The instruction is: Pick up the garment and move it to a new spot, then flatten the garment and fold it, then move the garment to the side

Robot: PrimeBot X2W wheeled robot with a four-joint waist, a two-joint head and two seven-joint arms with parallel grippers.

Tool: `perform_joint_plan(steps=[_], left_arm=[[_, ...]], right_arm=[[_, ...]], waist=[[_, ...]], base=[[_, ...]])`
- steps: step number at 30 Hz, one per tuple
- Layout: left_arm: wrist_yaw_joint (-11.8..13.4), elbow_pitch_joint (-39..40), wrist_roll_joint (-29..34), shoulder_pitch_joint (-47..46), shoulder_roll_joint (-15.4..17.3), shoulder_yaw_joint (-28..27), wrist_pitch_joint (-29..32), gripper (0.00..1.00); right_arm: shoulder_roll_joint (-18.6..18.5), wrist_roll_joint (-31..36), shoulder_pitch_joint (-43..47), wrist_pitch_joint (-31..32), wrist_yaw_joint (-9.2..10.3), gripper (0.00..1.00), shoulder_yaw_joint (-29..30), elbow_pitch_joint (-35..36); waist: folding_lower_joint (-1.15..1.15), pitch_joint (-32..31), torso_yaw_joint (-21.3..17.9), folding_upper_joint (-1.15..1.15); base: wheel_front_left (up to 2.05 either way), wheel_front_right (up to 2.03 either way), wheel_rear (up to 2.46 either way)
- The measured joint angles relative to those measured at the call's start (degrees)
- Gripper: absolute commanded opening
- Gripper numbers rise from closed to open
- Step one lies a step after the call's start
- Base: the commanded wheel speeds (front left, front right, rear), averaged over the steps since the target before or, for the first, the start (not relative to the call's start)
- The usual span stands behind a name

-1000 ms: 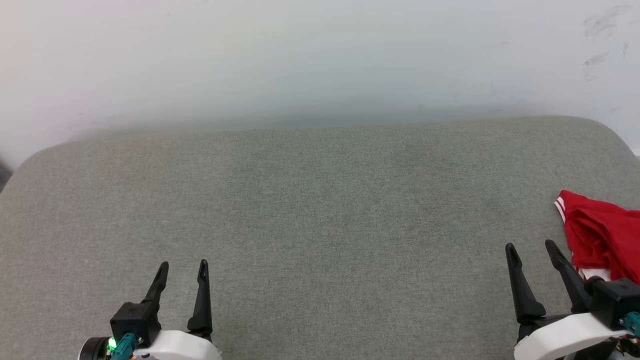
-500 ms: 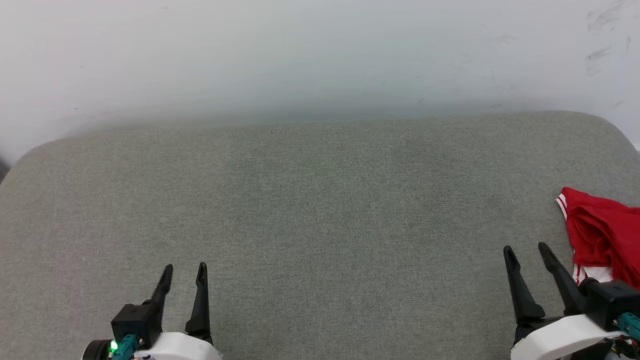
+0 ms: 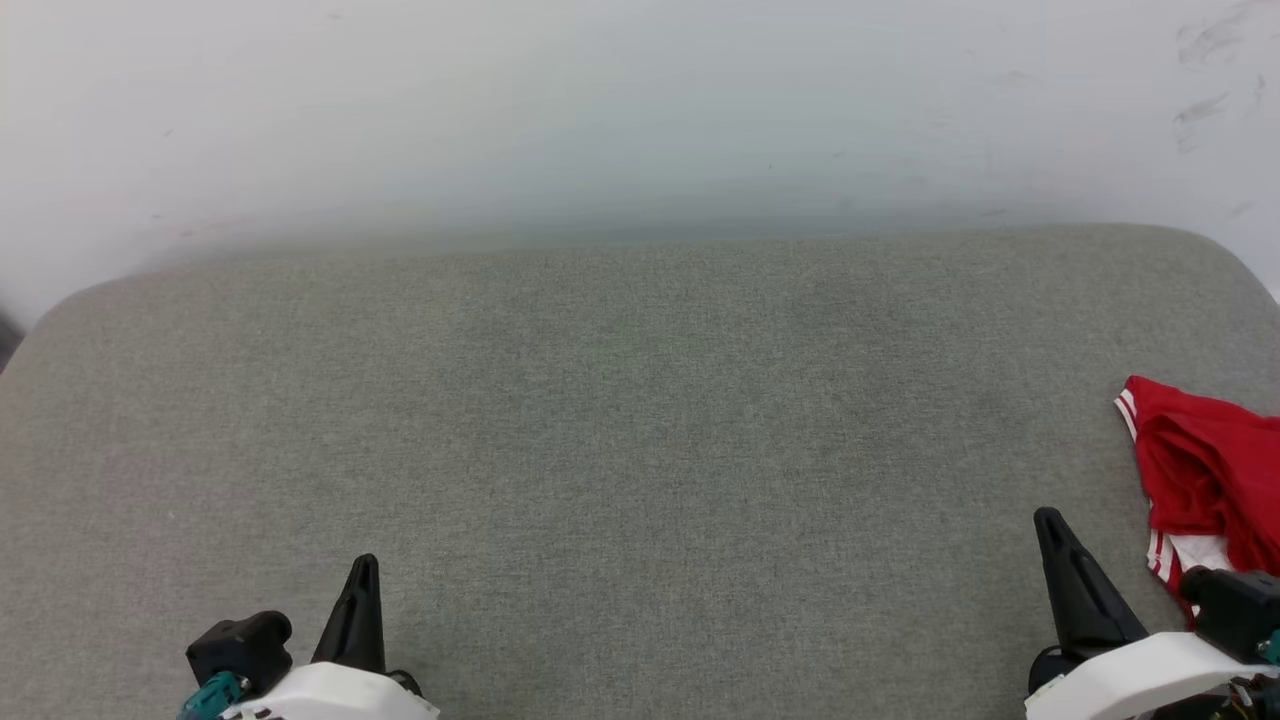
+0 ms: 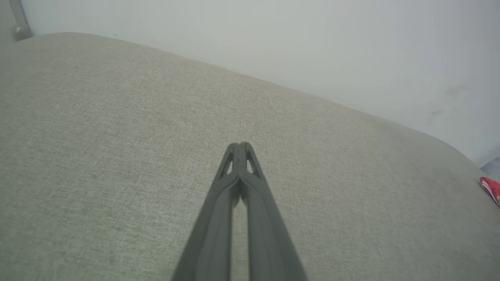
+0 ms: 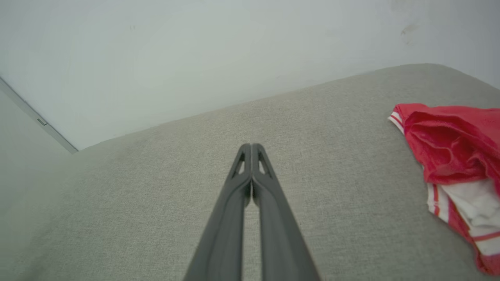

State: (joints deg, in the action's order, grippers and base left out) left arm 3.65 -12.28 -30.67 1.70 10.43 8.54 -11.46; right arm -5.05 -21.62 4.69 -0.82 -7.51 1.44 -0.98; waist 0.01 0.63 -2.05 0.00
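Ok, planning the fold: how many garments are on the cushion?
1. The red garment lies at the right edge of the cushion, beside the right gripper; it runs off frame, so more may be hidden.

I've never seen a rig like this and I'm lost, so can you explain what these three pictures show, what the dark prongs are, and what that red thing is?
It's a two-armed robot facing a grey cushioned surface by a pale wall. The picture showing the whole surface comes from a camera on its head, looking forward and down. The other two come from a camera on each wrist, looking along that arm's jaws, which are the dark prongs. The left jaws and the right jaws are both shut, pressed tip to tip, holding nothing. The red cloth with white striped trim is the garment, lying crumpled at the surface's right edge, near the right jaws but not touching their tips.
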Motion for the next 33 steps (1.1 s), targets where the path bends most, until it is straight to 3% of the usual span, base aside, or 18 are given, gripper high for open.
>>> perform_joint_plan(steps=[33], left_arm=[[-4.4,-0.7,-24.9,-3.2,-3.0,-6.1,7.3,0.0]], right_arm=[[0.4,-29.2,-4.1,2.4,0.01,0.0,1.5,-5.3]], waist=[[0.0,-0.1,0.6,0.0]], base=[[0.0,0.0,0.0]])
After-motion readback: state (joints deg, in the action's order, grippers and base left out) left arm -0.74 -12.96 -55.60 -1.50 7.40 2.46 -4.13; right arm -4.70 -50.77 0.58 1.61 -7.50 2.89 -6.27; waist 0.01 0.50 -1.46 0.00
